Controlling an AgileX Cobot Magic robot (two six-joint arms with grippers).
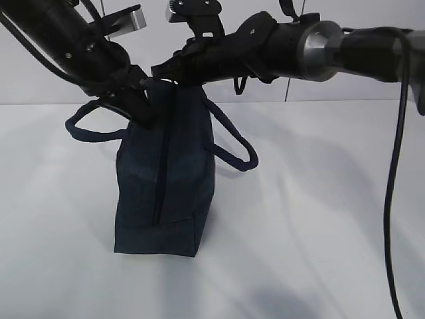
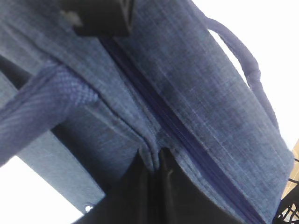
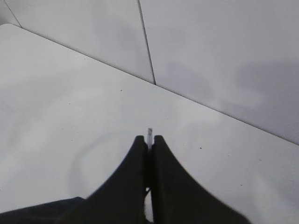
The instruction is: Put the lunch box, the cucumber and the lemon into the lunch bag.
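Observation:
The navy lunch bag (image 1: 179, 179) stands on end on the white table, its zipper (image 1: 161, 166) running down the near face and shut along the length I see. My left gripper (image 1: 141, 105) is shut on a fold of the bag's fabric (image 2: 152, 156) beside the zipper (image 2: 187, 135). My right gripper (image 1: 157, 72) is at the bag's top end, shut on a thin silver zipper pull (image 3: 150, 133) that sticks out between the fingertips. The lunch box, the cucumber and the lemon are out of view.
The bag's two loop handles hang out to the left (image 1: 89, 129) and to the right (image 1: 236, 149). The white table (image 1: 319, 199) stretches around the bag to a pale wall (image 3: 210, 46) behind. A black cable (image 1: 395, 199) hangs at the right.

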